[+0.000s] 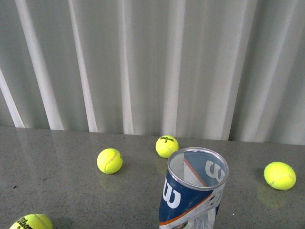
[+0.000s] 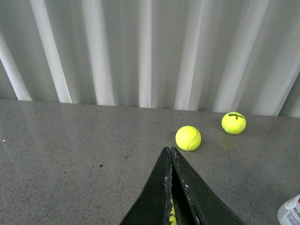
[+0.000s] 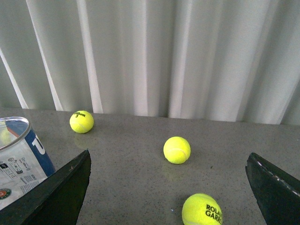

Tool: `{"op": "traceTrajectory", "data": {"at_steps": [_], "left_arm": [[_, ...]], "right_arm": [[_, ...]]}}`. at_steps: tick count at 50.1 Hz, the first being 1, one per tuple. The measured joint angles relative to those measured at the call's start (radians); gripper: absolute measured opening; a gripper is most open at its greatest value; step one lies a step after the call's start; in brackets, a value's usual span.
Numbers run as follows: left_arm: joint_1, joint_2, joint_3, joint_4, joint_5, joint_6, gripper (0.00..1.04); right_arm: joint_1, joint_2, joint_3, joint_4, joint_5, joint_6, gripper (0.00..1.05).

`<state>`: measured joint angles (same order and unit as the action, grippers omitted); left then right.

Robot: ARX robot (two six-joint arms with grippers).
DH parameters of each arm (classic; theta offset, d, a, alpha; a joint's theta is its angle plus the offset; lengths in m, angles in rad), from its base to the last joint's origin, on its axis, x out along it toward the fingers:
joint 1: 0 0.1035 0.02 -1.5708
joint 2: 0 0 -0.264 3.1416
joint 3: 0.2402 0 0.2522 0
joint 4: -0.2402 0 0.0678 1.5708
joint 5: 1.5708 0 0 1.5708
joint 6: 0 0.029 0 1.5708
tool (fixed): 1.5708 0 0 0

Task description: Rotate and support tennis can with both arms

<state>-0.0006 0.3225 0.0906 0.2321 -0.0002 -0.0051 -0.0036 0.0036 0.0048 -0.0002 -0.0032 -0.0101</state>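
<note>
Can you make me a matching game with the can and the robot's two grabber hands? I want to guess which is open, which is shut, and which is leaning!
Things:
1. tennis can
2. left tool
3. right tool

States:
A. wide open, nothing between its fingers
B. tilted, open top, on the grey table
C. fingers pressed together

Pairs: 1-B, 2-C, 3-A

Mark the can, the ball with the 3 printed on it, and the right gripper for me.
can (image 1: 190, 195), front view, blue label
ball marked 3 (image 1: 167, 146), front view, centre of ball
right gripper (image 3: 168, 187), right wrist view, midway between its open jaws
</note>
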Motion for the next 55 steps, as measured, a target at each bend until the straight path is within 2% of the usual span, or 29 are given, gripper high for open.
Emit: {"op": "traceTrajectory", "data": {"at_steps": [26,31,48,55], "left_arm": [[0.000,-0.144,-0.066,-0.061,-0.002,0.000,0.04],[0.000,-0.303,-0.066,-0.225,-0.001,0.000,0.04],[0.000,-0.319,-0.066,-0.231,0.000,0.000,0.04],[0.000,-0.319,-0.066,-0.232,0.000,0.000,0.27]], "right_arm": [[0.000,0.000,0.000,0.000,0.000,0.000,0.98],[0.000,0.000,0.000,0.000,0.000,0.000,0.98],[0.000,0.000,0.000,0.000,-0.001,0.000,0.98],[0.000,0.000,0.000,0.000,-0.001,0.000,0.98]]}}
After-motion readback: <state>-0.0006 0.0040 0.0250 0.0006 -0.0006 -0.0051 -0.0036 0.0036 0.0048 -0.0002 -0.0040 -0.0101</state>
